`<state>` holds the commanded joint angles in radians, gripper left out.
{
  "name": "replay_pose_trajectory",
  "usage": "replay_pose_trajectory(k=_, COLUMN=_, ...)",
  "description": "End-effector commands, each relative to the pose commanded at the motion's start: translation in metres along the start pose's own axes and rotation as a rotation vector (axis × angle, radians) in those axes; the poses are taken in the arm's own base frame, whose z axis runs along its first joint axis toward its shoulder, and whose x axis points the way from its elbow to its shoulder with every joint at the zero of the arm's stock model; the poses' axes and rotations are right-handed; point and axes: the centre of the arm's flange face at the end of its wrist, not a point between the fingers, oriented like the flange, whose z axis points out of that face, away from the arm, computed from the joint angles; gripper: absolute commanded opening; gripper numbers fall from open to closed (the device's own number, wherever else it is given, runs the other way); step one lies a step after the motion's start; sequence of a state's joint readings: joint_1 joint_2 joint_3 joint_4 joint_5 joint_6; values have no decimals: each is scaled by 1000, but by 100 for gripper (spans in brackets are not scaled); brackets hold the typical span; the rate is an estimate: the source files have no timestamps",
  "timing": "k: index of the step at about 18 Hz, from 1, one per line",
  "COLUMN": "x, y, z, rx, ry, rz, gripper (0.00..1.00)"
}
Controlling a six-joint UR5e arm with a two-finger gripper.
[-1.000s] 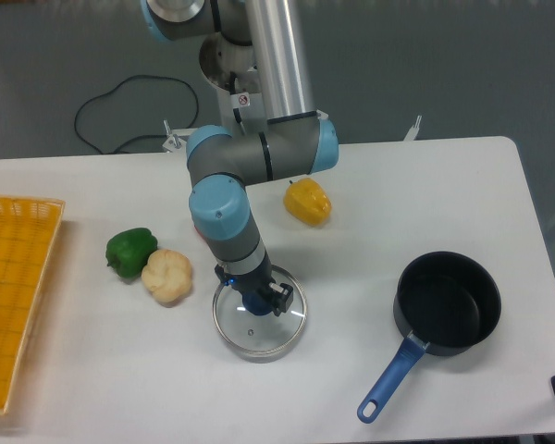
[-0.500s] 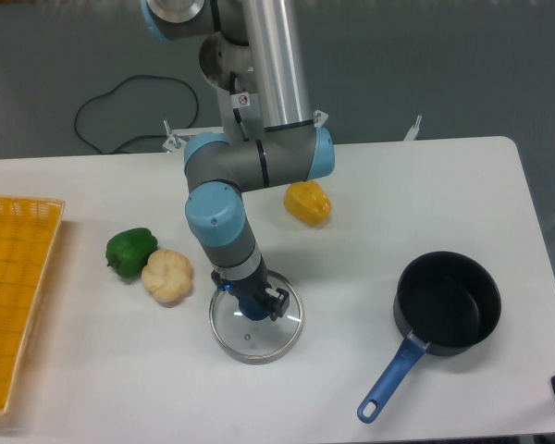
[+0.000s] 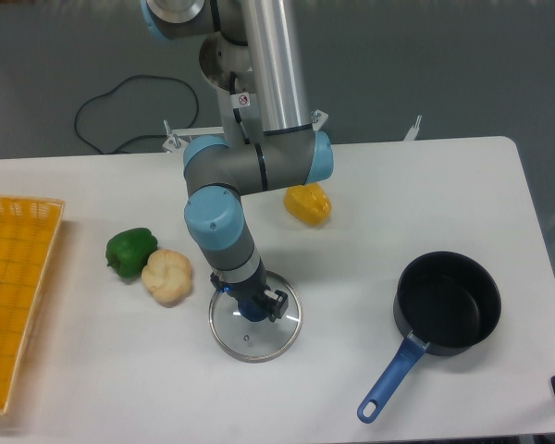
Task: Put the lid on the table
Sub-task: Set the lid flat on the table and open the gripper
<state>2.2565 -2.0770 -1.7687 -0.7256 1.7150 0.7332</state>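
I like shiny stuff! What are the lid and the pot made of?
The lid looks like clear glass, since the white table shows through it, with a shiny metal rim. The pot looks like dark, matte-coated metal; its blue handle is probably plastic, though that is hard to tell.

bare table [image 3: 351, 240] right of lid [image 3: 255, 328]; cream bread roll near its left

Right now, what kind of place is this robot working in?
Probably a robotics lab set up as a mock kitchen: a bare white table with toy-like peppers, a saucepan and a glass lid, plus a loose cable on the grey floor.
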Motion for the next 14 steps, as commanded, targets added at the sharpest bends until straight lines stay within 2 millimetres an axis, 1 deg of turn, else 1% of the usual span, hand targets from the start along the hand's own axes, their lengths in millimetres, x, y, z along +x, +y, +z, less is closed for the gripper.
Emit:
replay_pose_trajectory(k=4, x=0, y=0, z=0, rx=0, ry=0, rz=0, gripper=77)
replay_pose_trajectory(k=8, x=-1, y=-1, z=-4, rx=6, ry=-5, rz=-1, gripper=99)
replay_pose_trajectory(k=14, x=-3, y=0, z=-19, rx=20, ry=-18, rz=5, gripper=100)
